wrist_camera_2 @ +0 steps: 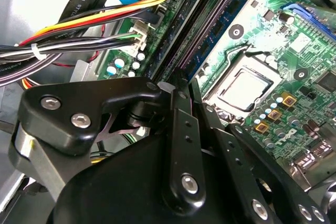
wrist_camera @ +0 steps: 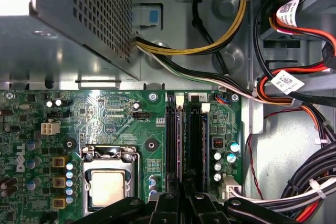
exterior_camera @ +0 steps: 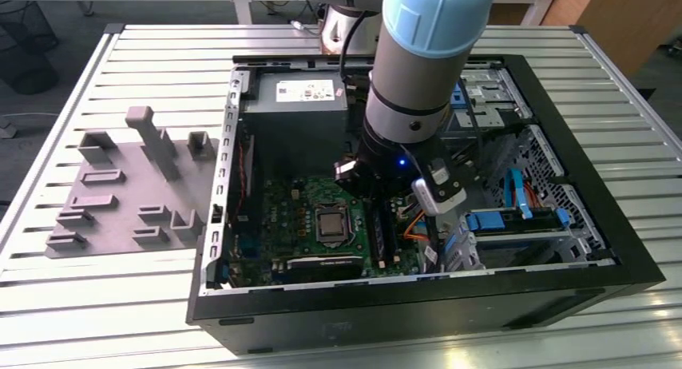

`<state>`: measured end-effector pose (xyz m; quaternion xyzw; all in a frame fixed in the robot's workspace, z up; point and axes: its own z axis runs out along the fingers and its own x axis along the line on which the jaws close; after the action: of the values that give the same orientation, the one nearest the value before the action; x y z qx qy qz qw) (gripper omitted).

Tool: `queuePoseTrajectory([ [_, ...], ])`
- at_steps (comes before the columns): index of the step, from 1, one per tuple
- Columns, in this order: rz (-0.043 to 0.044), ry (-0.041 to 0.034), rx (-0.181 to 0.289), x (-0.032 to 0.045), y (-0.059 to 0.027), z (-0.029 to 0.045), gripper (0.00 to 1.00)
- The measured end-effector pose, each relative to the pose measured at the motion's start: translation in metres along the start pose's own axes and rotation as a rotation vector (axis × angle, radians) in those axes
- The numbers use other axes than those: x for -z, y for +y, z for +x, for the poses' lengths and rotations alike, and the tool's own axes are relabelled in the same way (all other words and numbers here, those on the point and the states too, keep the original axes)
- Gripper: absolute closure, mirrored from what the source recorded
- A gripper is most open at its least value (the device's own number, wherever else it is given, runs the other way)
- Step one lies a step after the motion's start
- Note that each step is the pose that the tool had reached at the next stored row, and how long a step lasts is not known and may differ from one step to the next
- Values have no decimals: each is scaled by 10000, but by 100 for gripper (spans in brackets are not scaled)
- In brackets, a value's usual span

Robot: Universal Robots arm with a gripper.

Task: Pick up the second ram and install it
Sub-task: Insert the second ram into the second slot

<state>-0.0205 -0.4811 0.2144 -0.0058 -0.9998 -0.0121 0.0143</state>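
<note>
My gripper (exterior_camera: 375, 195) reaches down inside the open computer case, over the memory slots to the exterior view's right of the processor socket (exterior_camera: 332, 223). In both wrist views its black fingers come together on a thin blue-green stick standing edge-on in a slot: the second ram (wrist_camera: 181, 140) (wrist_camera_2: 202, 40). The gripper (wrist_camera: 184, 195) (wrist_camera_2: 177, 88) looks shut on the top edge of the stick around its middle. How deep the stick sits in its slot I cannot tell. Another stick (wrist_camera: 203, 135) stands in the neighbouring slot.
A grey power supply (exterior_camera: 303, 105) fills the case's far end. Bundled cables (wrist_camera: 294, 98) run beside the slots, and a drive cage with blue clips (exterior_camera: 512, 221) is on the exterior view's right. A grey slotted fixture (exterior_camera: 128, 185) lies on the table left of the case.
</note>
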Motion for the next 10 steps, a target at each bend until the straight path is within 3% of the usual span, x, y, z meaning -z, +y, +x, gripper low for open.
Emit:
queuePoseTrajectory([
  [10,2,1,63,-12,-3,0,86],
])
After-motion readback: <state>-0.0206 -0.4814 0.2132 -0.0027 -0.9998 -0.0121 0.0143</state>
